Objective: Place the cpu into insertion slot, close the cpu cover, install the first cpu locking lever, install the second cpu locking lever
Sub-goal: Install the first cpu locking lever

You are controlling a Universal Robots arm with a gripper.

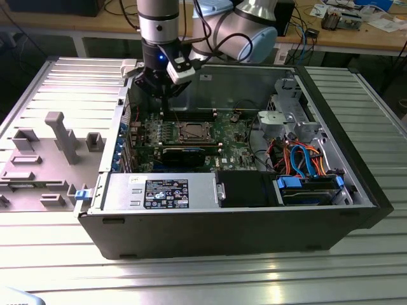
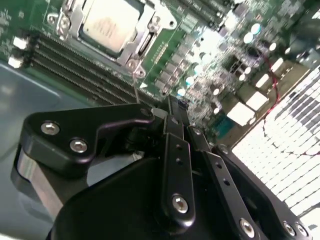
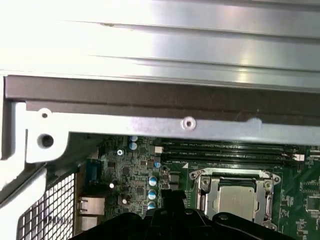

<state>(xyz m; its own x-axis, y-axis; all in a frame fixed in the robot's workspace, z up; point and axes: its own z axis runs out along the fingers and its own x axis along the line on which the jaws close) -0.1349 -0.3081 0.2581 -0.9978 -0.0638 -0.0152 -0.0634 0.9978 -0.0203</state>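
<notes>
The cpu [image 1: 191, 132] lies in the insertion slot on the green motherboard [image 1: 232, 136], its silver top showing in both wrist views [image 2: 106, 21] [image 3: 241, 198]. The cpu cover [image 2: 141, 26] [image 3: 234, 175] lies flat around it as a silver frame. My gripper [image 1: 166, 103] hangs above the board's rear part, toward the exterior view's left of the socket and apart from it. Its black fingers [image 2: 172, 111] come together at the tip with nothing between them. The gripper's dark body [image 3: 170, 212] sits beside the socket in the first wrist view.
The open computer case [image 1: 222, 222] surrounds the board. Long black memory slots [image 2: 75, 70] run beside the socket. A black card [image 1: 183, 154], a power supply [image 1: 159, 192], a drive bay with blue and orange cables [image 1: 299, 159] and the case's rear wall [image 3: 150, 125] stand close by.
</notes>
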